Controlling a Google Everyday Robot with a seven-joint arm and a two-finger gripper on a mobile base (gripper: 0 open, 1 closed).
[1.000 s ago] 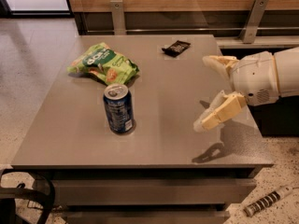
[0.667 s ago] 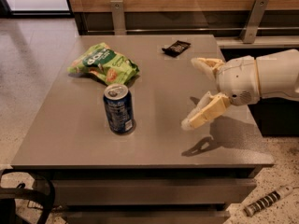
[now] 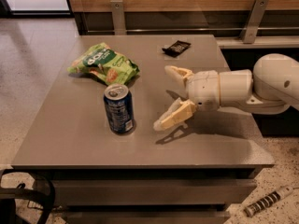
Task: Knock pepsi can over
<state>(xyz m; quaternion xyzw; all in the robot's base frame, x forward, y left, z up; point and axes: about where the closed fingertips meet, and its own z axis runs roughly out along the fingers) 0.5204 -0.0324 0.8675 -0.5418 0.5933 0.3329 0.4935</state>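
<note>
The pepsi can (image 3: 118,109), dark blue with a silver top and white print, stands upright on the grey table (image 3: 65,134), left of centre near the front. My gripper (image 3: 166,97) comes in from the right on a white arm. Its two cream fingers are spread wide apart, one at the back (image 3: 177,73) and one at the front (image 3: 174,117). The gripper is open and empty, just above the table. It is a short gap to the right of the can and does not touch it.
A green snack bag (image 3: 103,63) lies behind the can at the back left. A small flat black packet (image 3: 176,47) lies near the table's far edge. A wooden wall with metal brackets runs behind the table. A striped rod (image 3: 267,201) lies on the floor at the lower right.
My gripper has moved left across the table toward the pepsi can, with its fingers still spread. The can, bag and packet have not moved.
</note>
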